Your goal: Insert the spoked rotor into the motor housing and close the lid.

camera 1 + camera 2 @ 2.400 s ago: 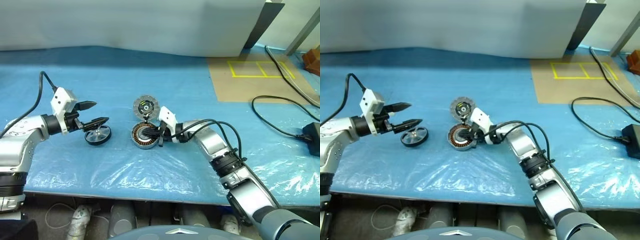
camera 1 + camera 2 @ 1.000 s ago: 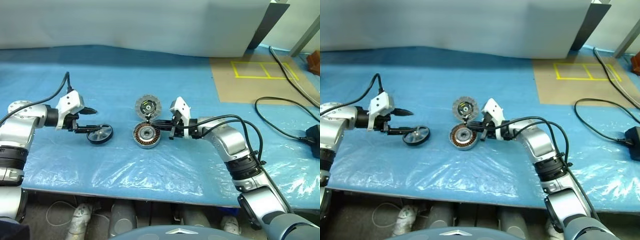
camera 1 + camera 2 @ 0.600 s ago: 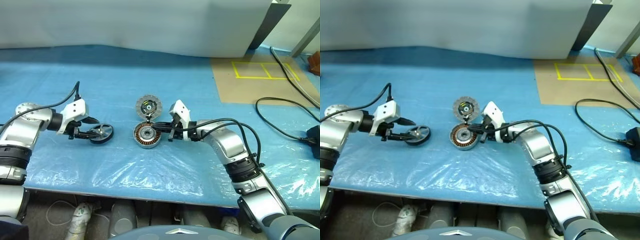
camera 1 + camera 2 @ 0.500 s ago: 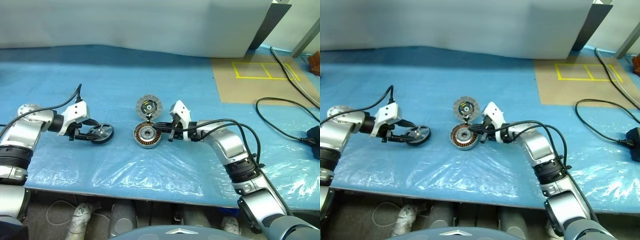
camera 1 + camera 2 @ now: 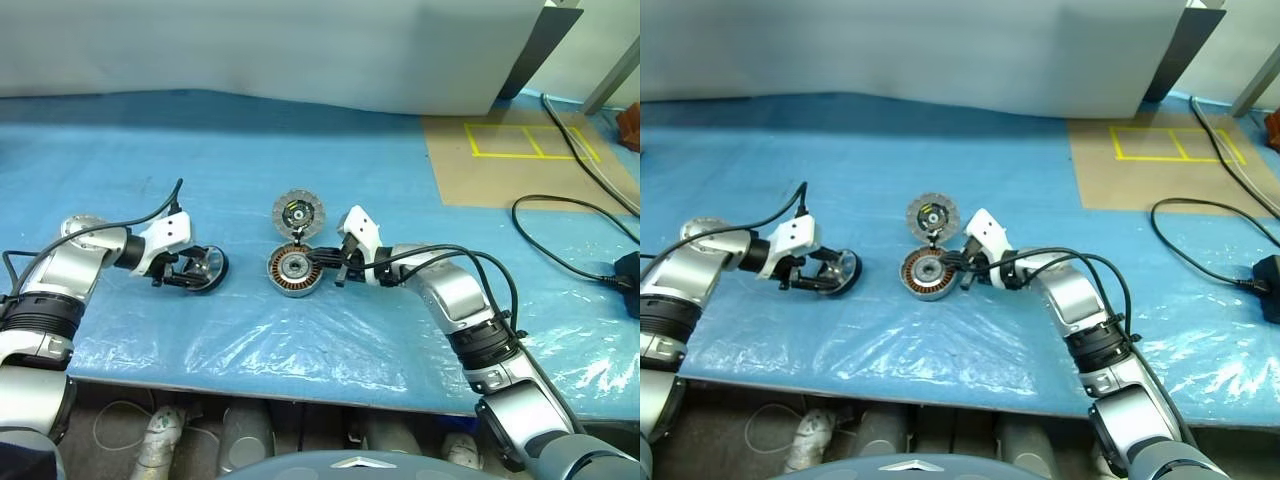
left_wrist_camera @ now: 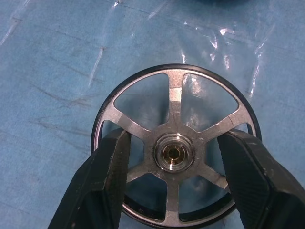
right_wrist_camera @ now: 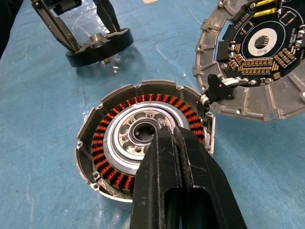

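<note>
Straddling the spoked rotor (image 6: pixel 174 151) on the blue sheet (image 5: pixel 330 330), left gripper (image 5: pixel 192 270) now lowered around it, fingers spread either side; right gripper (image 7: pixel 174 143) clenched empty over the motor housing (image 5: pixel 293 271), lid (image 5: pixel 298 213) hinged open behind.

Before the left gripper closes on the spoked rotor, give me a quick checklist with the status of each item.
1. Left gripper open, one finger on each side of the spoked rotor: ok.
2. Rotor lying flat on the blue sheet, hub facing up: ok.
3. Fingers actually touching the rim: cannot tell.
4. Motor housing open, copper winding ring exposed: ok.
5. Lid swung off the housing, inner face up: ok.
6. Housing opening clear for insertion: not ok; the shut right gripper sits over the housing's centre.
</note>
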You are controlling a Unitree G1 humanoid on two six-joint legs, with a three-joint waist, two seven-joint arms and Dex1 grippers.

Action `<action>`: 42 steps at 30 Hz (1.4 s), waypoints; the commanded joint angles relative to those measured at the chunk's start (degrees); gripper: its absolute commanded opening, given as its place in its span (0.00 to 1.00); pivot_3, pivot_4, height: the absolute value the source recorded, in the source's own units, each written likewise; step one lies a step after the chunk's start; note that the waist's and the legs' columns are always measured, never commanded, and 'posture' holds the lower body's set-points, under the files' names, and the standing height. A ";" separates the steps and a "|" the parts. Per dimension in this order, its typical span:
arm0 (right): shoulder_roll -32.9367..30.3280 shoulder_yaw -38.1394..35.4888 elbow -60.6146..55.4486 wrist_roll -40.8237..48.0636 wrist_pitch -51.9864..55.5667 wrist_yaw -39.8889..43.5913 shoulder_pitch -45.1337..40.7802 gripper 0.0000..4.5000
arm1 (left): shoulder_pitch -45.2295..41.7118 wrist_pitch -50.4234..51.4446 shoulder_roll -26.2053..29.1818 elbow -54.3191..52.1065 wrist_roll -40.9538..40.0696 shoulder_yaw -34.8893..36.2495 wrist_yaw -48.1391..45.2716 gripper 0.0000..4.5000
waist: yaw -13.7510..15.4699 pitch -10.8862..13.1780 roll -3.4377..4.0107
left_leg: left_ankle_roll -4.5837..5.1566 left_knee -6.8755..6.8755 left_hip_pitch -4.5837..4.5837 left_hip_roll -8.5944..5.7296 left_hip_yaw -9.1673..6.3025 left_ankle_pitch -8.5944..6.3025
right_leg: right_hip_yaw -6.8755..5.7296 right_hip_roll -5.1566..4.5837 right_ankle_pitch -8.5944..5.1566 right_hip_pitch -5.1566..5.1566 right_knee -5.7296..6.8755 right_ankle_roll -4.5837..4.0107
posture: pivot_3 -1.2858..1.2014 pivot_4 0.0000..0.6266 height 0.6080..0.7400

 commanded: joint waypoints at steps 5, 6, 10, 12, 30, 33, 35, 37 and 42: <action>0.25 -0.55 -0.46 0.18 -1.29 -0.40 -0.43 0.00 | 2.52 -0.21 0.54 -3.41 -0.36 0.52 -0.06 0.42 | 0.04 -0.02 0.05 | 0.00 0.00 0.04 -0.02 0.00 0.00 | 0.01 -0.03 0.00 0.02 0.02 0.00 | 0.52 0.24 1.00; 0.25 -0.56 -0.43 0.15 -1.34 -0.43 -0.45 0.00 | 2.98 0.11 0.57 -4.13 -0.38 0.56 -0.08 0.42 | 0.05 -0.02 0.05 | 0.00 0.00 0.04 -0.02 0.00 0.00 | 0.01 -0.04 0.00 0.03 0.02 0.00 | 0.52 0.24 1.00; 0.22 -0.67 -0.42 0.26 -1.39 -0.31 -0.61 0.00 | 4.24 1.47 0.46 -6.12 -0.68 0.65 0.09 0.42 | 0.03 -0.02 0.05 | 0.00 0.02 0.04 -0.02 0.01 0.00 | 0.01 -0.05 0.00 0.04 0.03 0.00 | 0.52 0.24 1.00; 0.26 -0.72 -0.26 0.25 -1.42 -0.34 -0.70 0.00 | 5.04 1.98 0.38 -7.29 -0.77 0.62 0.30 0.42 | 0.01 -0.02 0.05 | 0.00 0.01 0.05 -0.02 0.01 0.00 | 0.01 -0.04 0.00 0.04 0.03 0.00 | 0.52 0.24 1.00; -5.17 -9.99 -11.53 12.12 6.66 3.15 1.89 0.00 | 8.36 14.58 -4.77 -29.74 -17.95 8.34 4.79 0.42 | 0.04 0.02 0.03 | 0.00 -0.04 -0.07 -0.01 0.00 0.00 | -0.04 -0.02 0.00 -0.03 -0.03 0.00 | 0.52 0.24 1.00; -6.19 -10.66 -11.56 11.46 6.33 1.46 2.33 0.00 | 9.43 13.70 -3.85 -30.00 -16.32 6.92 4.78 0.42 | -0.07 0.02 0.03 | 0.00 -0.04 -0.06 0.01 0.00 0.00 | -0.03 0.00 0.00 -0.04 -0.02 0.00 | 0.52 0.24 1.00; -6.48 -10.58 -11.21 11.08 6.11 0.59 2.39 0.00 | 9.21 12.24 -2.92 -28.41 -14.48 6.35 4.90 0.42 | -0.12 0.02 0.04 | 0.00 -0.04 -0.03 0.00 0.00 0.00 | 0.00 0.02 0.00 -0.04 -0.02 0.00 | 0.52 0.24 1.00; -6.70 -9.99 -10.86 10.36 5.43 -0.10 2.56 0.00 | 7.97 11.63 -2.12 -26.33 -13.14 6.01 5.01 0.42 | -0.08 0.02 0.04 | 0.00 -0.04 -0.02 0.00 0.01 0.00 | 0.00 0.02 -0.01 -0.04 -0.02 0.00 | 0.52 0.24 1.00; -5.96 -9.14 -10.14 9.78 4.63 -1.35 2.49 0.00 | 2.70 10.67 0.20 -20.45 -10.18 4.40 3.19 0.42 | 0.02 0.02 0.04 | 0.00 0.01 -0.04 -0.01 0.00 0.01 | 0.00 0.01 0.00 -0.03 -0.02 0.00 | 0.52 0.24 1.00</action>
